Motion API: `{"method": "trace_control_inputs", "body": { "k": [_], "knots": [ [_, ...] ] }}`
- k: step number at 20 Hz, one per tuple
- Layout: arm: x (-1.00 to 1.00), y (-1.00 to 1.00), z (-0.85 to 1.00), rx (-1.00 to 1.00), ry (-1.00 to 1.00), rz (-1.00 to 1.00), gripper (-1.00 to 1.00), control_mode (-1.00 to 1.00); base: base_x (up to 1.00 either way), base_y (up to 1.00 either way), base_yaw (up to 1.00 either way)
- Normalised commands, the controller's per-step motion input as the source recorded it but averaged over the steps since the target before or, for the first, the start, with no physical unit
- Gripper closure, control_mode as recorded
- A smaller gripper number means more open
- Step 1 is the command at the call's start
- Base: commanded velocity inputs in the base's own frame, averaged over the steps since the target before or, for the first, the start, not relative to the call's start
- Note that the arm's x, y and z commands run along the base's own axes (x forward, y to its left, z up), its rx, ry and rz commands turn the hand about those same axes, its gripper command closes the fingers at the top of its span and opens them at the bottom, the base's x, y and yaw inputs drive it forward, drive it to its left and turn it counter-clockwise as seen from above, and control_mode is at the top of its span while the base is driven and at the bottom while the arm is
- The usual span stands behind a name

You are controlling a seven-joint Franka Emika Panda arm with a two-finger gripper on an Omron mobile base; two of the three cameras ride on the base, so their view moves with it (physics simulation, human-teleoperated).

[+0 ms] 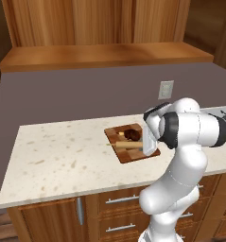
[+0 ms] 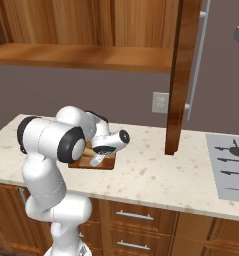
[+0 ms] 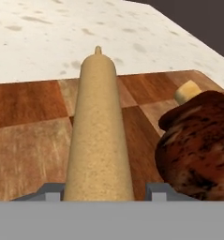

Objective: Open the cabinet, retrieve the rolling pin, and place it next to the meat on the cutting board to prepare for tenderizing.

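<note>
The rolling pin (image 3: 98, 136) is laid on the cutting board (image 3: 29, 136) just beside the meat (image 3: 197, 145), ready for tenderizing; the jaws do not grip it

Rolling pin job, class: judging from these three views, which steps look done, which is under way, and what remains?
Done: a cabinet door stands open, and the rolling pin lies along the cutting board beside the meat. Under way: the gripper straddles the pin, its fingertips apart from it, apparently letting go. Left: lifting the hand clear.
</note>
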Motion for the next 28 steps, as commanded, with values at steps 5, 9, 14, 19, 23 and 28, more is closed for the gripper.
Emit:
{"method": "trace_control_inputs", "body": {
  "k": [5, 9, 14, 19, 23, 28],
  "knots": [
    [0.01, 0.01, -0.01, 0.03, 0.00, 0.00, -1.00, -1.00, 0.00, 0.00, 0.00],
    [0.00, 0.04, 0.00, 0.00, 0.00, 0.00, -1.00, -1.00, 0.00, 0.00, 0.00],
    [-0.13, 0.00, 0.14, 0.00, 0.00, 0.00, -1.00, -1.00, 0.00, 0.00, 0.00],
    [-0.16, 0.00, 0.27, 0.00, 0.00, 0.00, -1.00, -1.00, 0.00, 0.00, 0.00],
    [-0.21, 0.00, 0.43, 0.00, 0.00, 0.00, -1.00, -1.00, 0.00, 0.00, 0.00],
    [-0.18, -0.01, 0.53, 0.00, 0.00, 0.00, -1.00, -1.00, 0.00, 0.00, 0.00]
  ]
}}
